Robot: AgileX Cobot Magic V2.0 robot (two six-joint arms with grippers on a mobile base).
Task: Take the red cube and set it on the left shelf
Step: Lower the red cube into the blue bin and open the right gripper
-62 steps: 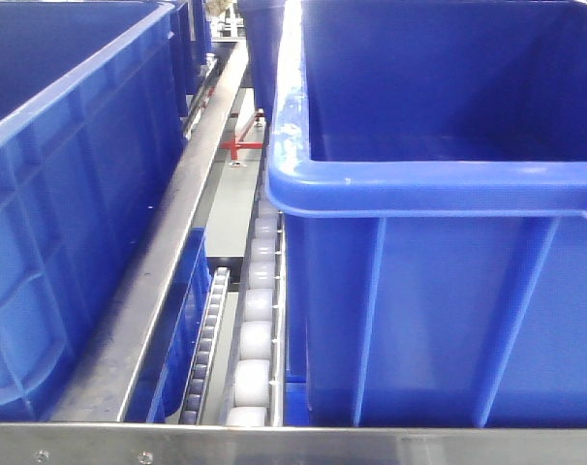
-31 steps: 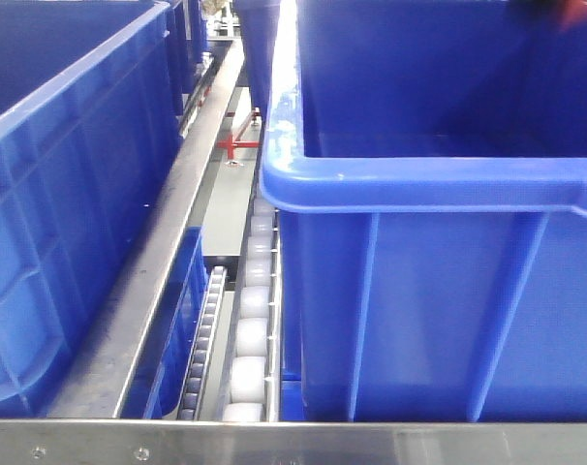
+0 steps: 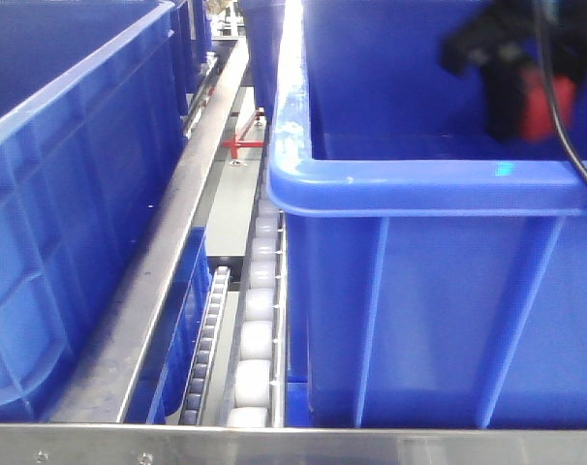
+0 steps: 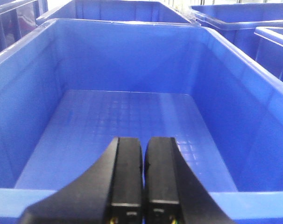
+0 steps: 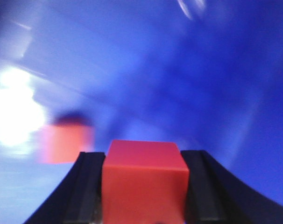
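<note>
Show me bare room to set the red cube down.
The ribbed crate floor ahead of the left end effector is bare, wall to wall. Between the left crate and right crate in the front view it is crowded: white rollers and a steel rail fill the narrow gap.

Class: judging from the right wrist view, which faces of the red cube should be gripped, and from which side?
Its two opposite vertical side faces, approached from the camera's side, as the right gripper does now. The red cube has flat, parallel faces that suit the flat fingers, and it fits between them.
</note>
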